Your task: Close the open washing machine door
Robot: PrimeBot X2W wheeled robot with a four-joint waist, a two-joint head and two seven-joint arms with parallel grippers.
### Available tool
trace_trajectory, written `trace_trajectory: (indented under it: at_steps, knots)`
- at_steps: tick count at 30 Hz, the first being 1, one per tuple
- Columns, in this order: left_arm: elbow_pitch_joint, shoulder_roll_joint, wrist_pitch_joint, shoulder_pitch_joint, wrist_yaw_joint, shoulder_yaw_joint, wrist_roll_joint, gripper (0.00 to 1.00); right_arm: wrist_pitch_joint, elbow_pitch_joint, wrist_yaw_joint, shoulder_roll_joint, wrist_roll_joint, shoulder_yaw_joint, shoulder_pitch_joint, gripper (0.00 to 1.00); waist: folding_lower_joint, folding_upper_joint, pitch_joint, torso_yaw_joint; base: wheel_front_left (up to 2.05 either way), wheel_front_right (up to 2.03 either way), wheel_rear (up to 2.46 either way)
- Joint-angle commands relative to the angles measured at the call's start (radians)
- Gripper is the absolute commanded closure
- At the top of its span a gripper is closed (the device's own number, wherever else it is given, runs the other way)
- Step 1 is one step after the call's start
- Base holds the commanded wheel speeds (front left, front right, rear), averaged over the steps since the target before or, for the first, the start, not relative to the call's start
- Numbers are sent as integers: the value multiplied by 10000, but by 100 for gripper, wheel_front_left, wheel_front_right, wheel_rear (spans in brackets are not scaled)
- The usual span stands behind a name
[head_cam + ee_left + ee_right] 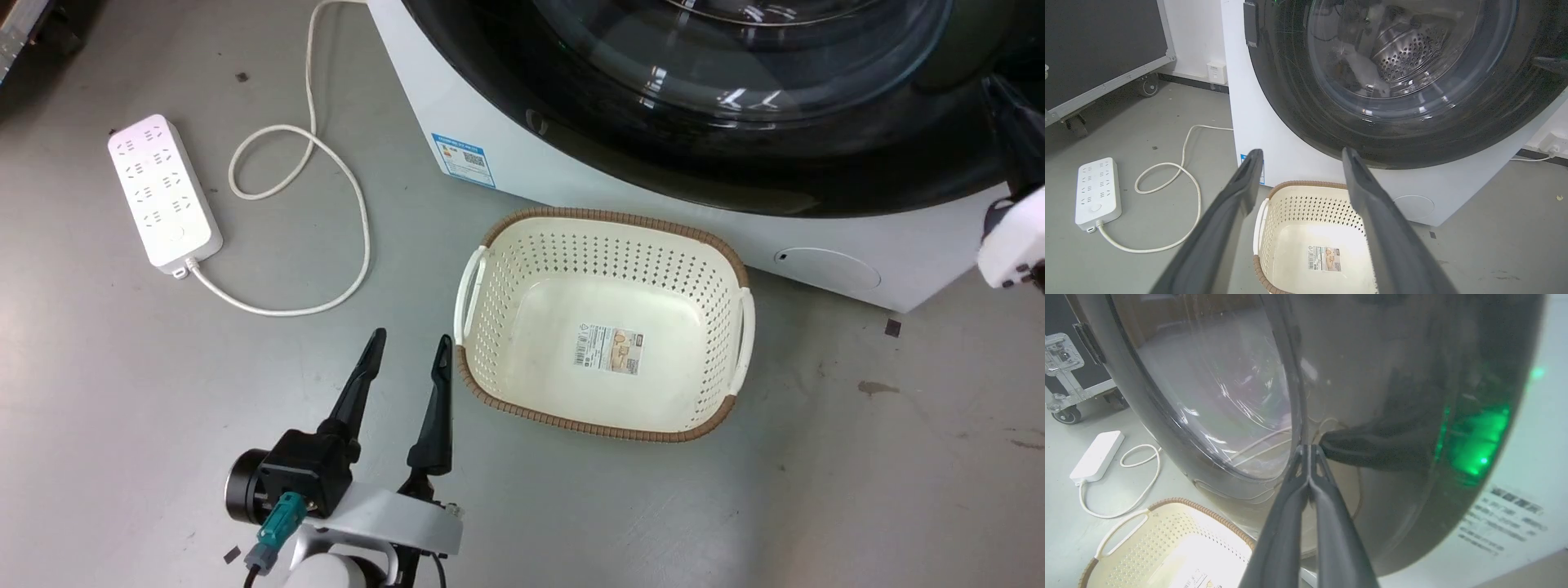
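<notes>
We find the washing machine door (pixel 1208 396) dead ahead of the right gripper (pixel 1309 451), closed and touching it. The left gripper (pixel 411 336), spread, sits farther.

Left gripper (pixel 410 339) sits low at the lower left of the head view, its two long dark fingers (pixel 357 388) spread apart and pointing up the frame. Behind them, a black wrist block (pixel 298 474) carries a teal connector (pixel 282 523) and joins the pale left forearm (pixel 384 518). In the left wrist view those fingers fan wide from the bottom edge. Over on the other side, the right gripper (pixel 1309 448) shows in its own wrist view with both fingers pressed tightly together, tips meeting at one point. In the head view, a pale piece of the right arm (pixel 1011 245) pokes in at the right edge.
</notes>
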Motion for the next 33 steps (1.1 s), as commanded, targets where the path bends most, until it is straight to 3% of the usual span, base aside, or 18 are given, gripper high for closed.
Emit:
trace_trajectory:
  at_steps: [1, 8, 15, 17, 18, 26, 33]
  knots:
    - [-25, 0, -53, -131, 48, -42, -31, 0, -25, 224, -101, 8, -130, -290, -340, 100, 0, 0, 15, -17, 0, 0, 0]
    - [38, 0, -53, -164, 88, -37, -6, 0, -250, 784, -101, 491, -551, -636, -551, 100, 0, 0, -150, -159, 0, 0, 0]
    - [165, 0, -53, 78, 47, 188, 54, 0, -788, 864, -101, 1054, -542, -542, 247, 100, 0, 0, -1018, -478, 0, 0, 0]
    - [196, 0, -53, 188, 11, 310, 91, 0, -1025, 693, -101, 1212, -525, -468, 661, 53, 0, 0, -1359, -615, 0, 0, 0]
    - [214, 0, -53, 250, -10, 372, 114, 0, -1168, 573, -101, 1280, -553, -423, 883, 0, 0, 0, -1533, -688, 0, 0, 0]
    - [278, -1, -53, 792, -97, 777, 294, 0, -1707, -1109, -101, 2028, -610, -385, 3251, 0, 0, 0, -2901, -1256, 0, 0, 0]
    - [396, 21, -53, 1175, 10, 996, 683, 0, -1811, -3065, -101, 2952, -1387, -905, 5568, 0, 0, 0, -3605, -1591, 0, 0, 0]
